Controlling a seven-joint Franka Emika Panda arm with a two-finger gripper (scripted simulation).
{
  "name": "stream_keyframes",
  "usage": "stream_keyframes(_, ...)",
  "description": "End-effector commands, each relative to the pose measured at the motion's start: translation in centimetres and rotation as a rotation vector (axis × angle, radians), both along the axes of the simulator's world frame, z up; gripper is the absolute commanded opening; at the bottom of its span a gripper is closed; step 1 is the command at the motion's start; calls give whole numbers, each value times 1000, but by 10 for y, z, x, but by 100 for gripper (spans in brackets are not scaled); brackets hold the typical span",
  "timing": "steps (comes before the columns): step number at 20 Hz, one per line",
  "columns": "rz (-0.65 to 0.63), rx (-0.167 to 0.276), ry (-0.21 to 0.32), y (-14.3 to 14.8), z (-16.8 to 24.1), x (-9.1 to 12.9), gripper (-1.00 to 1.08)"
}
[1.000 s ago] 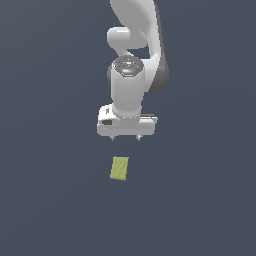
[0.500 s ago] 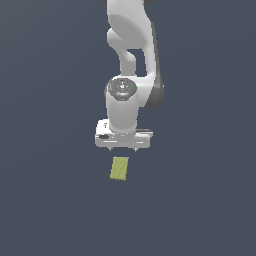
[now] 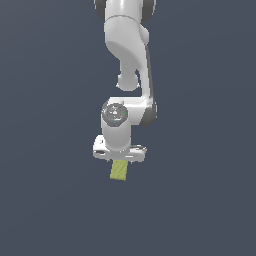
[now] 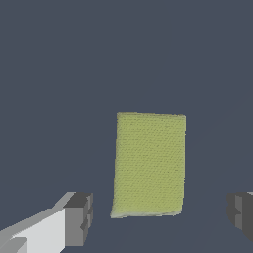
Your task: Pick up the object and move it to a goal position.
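The object is a small flat yellow-green block [image 3: 119, 171] lying on the dark grey floor; its upper part is covered by my white gripper body in the exterior view. In the wrist view the block [image 4: 148, 164] lies flat, its long sides running along the gap. My gripper [image 4: 160, 212] is open, with one grey fingertip [image 4: 79, 217] on one side of the block and the other fingertip [image 4: 241, 215] on the far side, both apart from it. The gripper [image 3: 120, 161] hangs low, straight over the block's near end. No goal marker shows.
The white arm [image 3: 127, 65] rises from the gripper to the top of the exterior view. The dark grey floor [image 3: 50, 200] surrounds the block on all sides.
The gripper has come down steadily toward the block and now covers its upper edge in the exterior view. The block has not moved.
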State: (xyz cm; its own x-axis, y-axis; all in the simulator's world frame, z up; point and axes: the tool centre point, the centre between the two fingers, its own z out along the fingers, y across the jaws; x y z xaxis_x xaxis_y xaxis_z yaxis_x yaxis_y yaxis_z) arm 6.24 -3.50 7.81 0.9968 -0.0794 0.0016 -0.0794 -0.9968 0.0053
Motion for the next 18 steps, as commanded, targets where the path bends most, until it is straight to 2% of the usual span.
stream_keyframes(1, -10, 3, 0, -2, -9, 3, 100)
stream_keyframes(11, -17, 5, 2, -4, -21, 5, 100)
stream_keyframes(18, -18, 5, 2, -4, -52, 4, 100)
